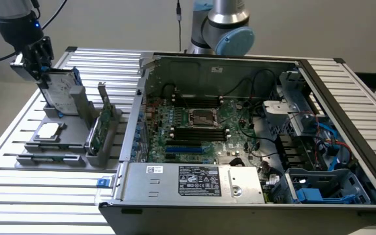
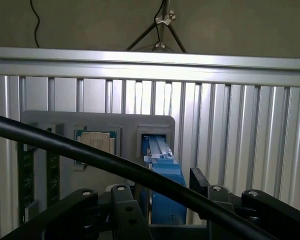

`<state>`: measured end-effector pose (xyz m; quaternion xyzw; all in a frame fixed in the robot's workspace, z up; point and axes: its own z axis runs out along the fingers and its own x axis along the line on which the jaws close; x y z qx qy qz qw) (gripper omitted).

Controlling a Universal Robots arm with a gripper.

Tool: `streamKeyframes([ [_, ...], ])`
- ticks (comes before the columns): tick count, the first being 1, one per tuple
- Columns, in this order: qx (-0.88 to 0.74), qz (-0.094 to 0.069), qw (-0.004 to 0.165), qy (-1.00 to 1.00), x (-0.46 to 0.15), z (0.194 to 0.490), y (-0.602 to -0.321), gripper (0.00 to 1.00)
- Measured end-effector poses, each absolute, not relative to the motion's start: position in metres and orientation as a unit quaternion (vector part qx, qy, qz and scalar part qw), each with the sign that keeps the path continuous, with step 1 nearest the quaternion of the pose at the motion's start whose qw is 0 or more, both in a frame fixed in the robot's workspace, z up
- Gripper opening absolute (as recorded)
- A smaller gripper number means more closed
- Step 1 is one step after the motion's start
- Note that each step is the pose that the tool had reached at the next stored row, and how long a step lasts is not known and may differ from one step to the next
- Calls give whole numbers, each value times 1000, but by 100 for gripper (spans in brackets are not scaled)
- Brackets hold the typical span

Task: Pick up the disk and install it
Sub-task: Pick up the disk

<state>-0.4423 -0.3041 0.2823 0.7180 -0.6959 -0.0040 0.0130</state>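
exterior: claw point(image 1: 42, 77) straddles upright disk point(image 1: 62, 94) | wrist: jaws apart, chip point(image 2: 96, 142) near disk

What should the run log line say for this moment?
pincer: open, astride disk's top edge | disk: upright in grey holder, not yet lifted | computer case: lid off

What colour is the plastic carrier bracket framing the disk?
Blue; the carrier bracket shows best in the wrist view.
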Motion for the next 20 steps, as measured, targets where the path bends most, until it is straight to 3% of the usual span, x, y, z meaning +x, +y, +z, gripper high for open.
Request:
streamKeyframes([
  [1,718,-4,13,-696,-442,282,-304,52],
  [2,718,-4,13,-696,-442,282,-304,45],
  [15,718,-4,13,-696,-442,282,-304,45],
  [17,718,-4,13,-696,-442,282,-304,43],
  [18,718,-4,13,-696,-442,282,-304,36],
  [20,718,-4,13,-696,-442,282,-304,36],
])
